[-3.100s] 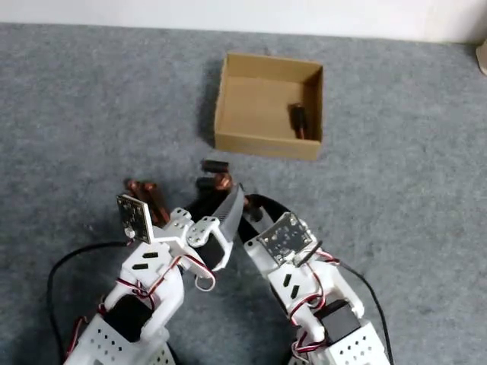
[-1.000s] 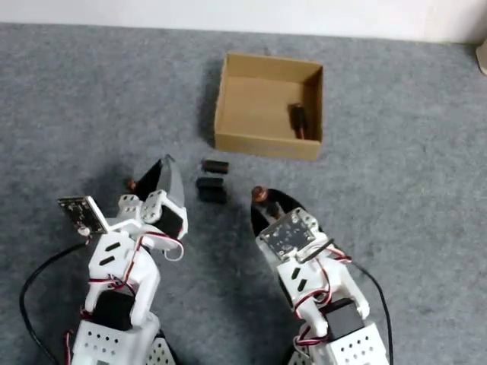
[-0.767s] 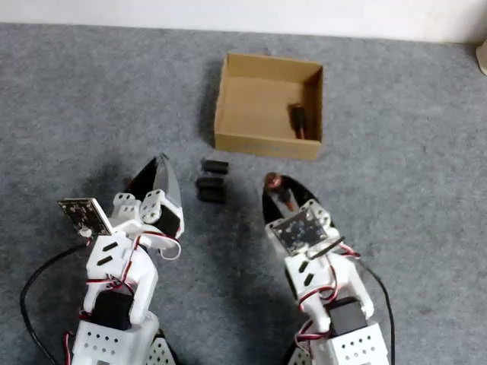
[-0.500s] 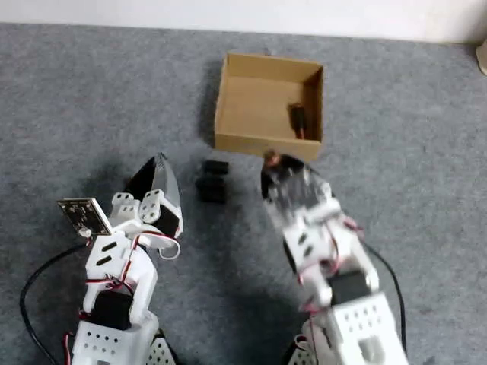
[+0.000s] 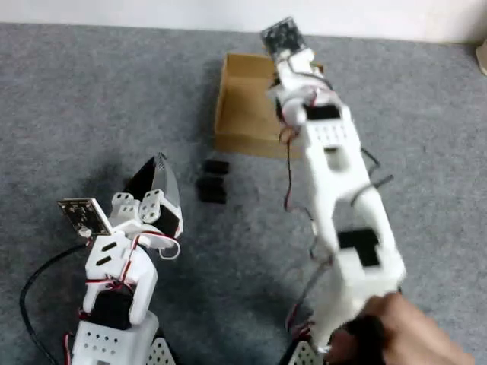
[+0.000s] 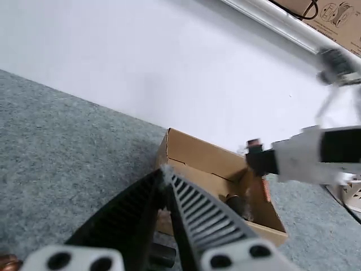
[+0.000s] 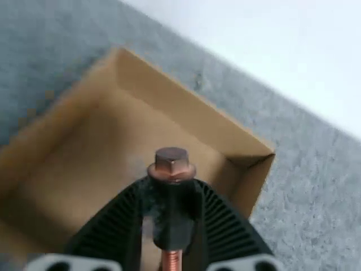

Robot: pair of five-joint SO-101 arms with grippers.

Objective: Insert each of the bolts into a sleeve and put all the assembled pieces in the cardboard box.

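Fingers (image 7: 111,221) of the right gripper (image 7: 171,189) pinch a sleeved bolt (image 7: 171,165) lengthwise between them. Its copper head pokes just past their tips, over the open cardboard box (image 7: 169,99) at frame centre. The left gripper (image 6: 166,179) has its fingers pressed together, at lower left of the high view, near three loose sleeves (image 5: 215,166).

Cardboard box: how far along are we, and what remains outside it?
Done: one assembled piece lies in the cardboard box. In hand: the right hand holds a bolt-and-sleeve piece above the box, not yet released. Left: three black sleeves lie outside the box without bolts, and the left hand beside them is shut and empty.
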